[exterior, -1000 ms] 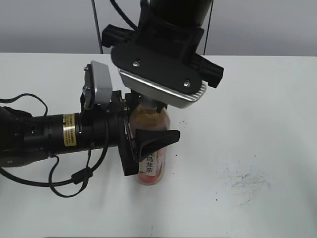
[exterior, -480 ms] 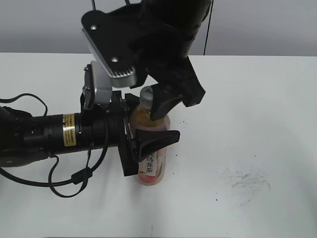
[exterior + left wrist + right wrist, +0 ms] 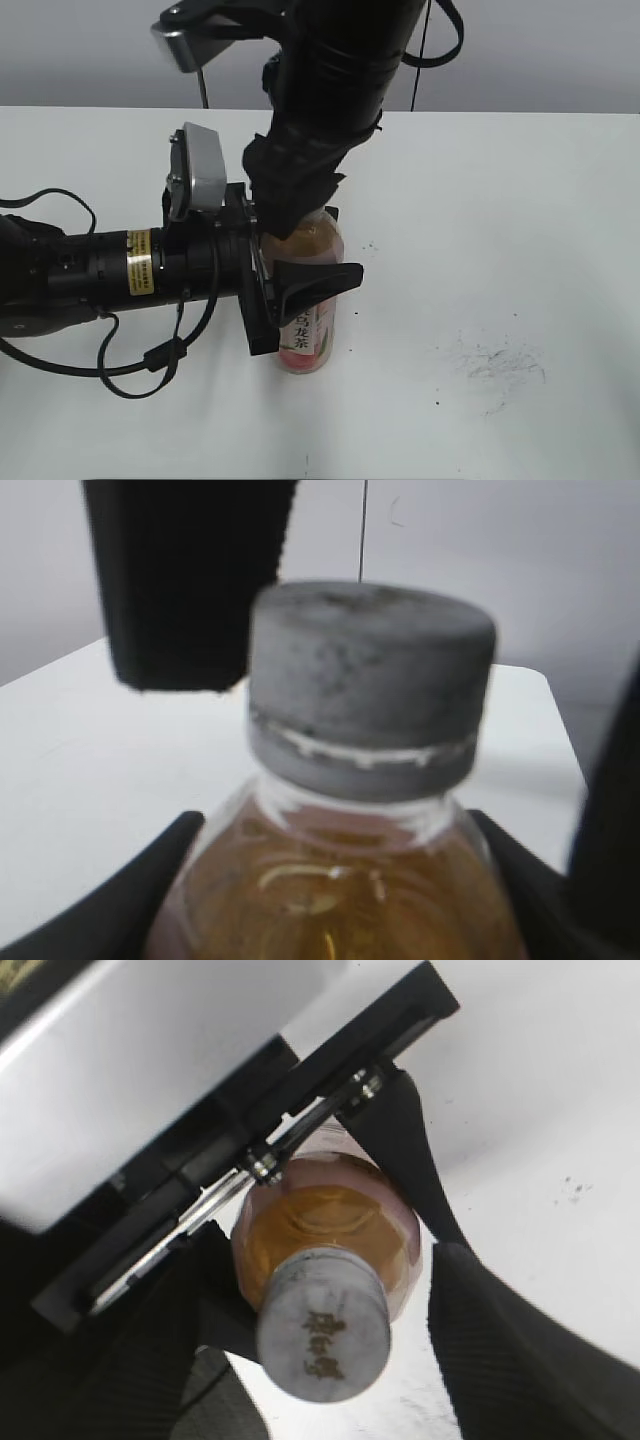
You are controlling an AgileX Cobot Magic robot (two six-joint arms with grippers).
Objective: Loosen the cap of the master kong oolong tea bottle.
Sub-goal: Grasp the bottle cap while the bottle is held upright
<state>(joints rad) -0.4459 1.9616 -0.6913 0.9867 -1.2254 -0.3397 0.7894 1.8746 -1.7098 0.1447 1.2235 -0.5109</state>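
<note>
Nearest the exterior camera, the slim clear plastic bottle of amber tea with its pink label (image 3: 308, 335) stands upright on the white table (image 3: 520, 230). The left gripper (image 3: 300, 290) is clamped around its body from the left, black fingers (image 3: 150, 890) pressing the shoulder on both sides in the left wrist view.

Above that grip sits the small round grey-white ribbed screw cap (image 3: 322, 1337), on the neck with its tamper band looking whole. The right gripper (image 3: 330, 1340) hangs over it from behind, with its two black ribbed fingers (image 3: 500, 1350) standing apart on either side of the cap and gaps visible, so it is spread and holds nothing.

The risks look to lie in the closing. One finger appears nearer the cap than the other, so an off-centre pinch could push the neck sideways or slip on the ribs. If the left grip is too soft, the whole bottle may spin with the cap and nothing loosens; if it is too hard, the thin wall could buckle.
</note>
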